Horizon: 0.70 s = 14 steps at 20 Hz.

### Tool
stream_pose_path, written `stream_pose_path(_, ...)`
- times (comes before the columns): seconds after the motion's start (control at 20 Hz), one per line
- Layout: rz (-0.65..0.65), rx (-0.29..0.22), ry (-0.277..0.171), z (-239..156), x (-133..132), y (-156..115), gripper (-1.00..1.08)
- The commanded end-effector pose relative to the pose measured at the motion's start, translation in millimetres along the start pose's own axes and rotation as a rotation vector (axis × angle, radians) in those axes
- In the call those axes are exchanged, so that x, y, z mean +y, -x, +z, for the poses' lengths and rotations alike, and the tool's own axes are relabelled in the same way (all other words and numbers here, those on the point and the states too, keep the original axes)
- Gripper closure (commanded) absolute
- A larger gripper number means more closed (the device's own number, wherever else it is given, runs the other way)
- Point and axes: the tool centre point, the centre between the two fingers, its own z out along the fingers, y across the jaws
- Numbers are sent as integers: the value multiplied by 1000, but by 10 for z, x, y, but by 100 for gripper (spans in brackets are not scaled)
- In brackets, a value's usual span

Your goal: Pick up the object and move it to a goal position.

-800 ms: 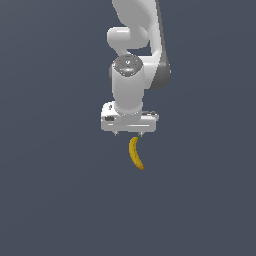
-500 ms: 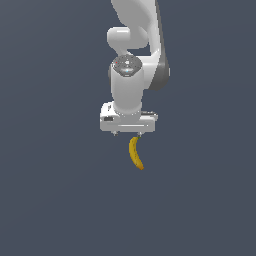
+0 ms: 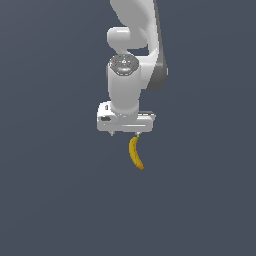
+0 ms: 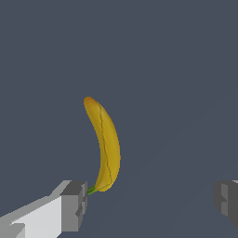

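The object, a small curved yellow banana (image 3: pixel 135 152) with a brownish tip, lies on the dark grey surface. In the exterior view it shows just below the white gripper (image 3: pixel 125 134), toward that view's right side of the hand. In the wrist view the banana (image 4: pixel 106 146) has its green stem end right beside one grey fingertip (image 4: pixel 74 204). The other fingertip (image 4: pixel 226 200) stands far off, so the gripper (image 4: pixel 151 201) is open with nothing between its fingers. I cannot tell how high the fingers are above the surface.
The white arm (image 3: pixel 135 45) rises above the hand toward the exterior view's top. A plain dark grey surface (image 3: pixel 60 200) fills the remainder of both views.
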Motion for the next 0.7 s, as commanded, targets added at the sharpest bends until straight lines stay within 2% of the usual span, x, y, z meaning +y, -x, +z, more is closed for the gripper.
stream_pose_path(0.0,-1,0,0,47,-23,0,-92)
stream_pose_path(0.3,-6,7,-2,309,-140,-2,-92)
stream_pose_path(0.65,-13,20,-7,792,-362,38,-92)
